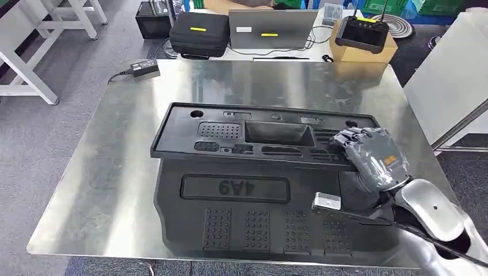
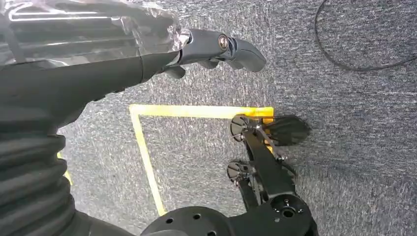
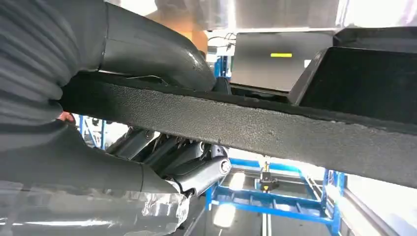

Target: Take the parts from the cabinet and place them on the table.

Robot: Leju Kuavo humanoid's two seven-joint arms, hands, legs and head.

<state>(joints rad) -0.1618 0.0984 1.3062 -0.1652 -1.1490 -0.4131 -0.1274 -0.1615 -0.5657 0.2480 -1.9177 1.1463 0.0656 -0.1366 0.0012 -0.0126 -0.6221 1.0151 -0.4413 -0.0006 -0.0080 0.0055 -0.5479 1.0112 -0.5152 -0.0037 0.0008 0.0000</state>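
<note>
Placement is being carried out, judging by the head view: a black upper part [image 1: 262, 138] is being held at its right end by the right hand [image 1: 368, 155], lying on the lower part [image 1: 270, 213] on the steel table [image 1: 98, 172]. Behind the table, a laptop [image 1: 270, 29] and a case [image 1: 198, 31] are being left aside. At the left wrist, the left hand [image 2: 216, 49] is being hung over grey floor [image 2: 344, 98], fingers loosely extended, nothing held. At the right wrist, the part's edge is being clamped between thumb and fingers [image 3: 167, 152]. Next, release is probably being called for, once the part is resting flat.
</note>
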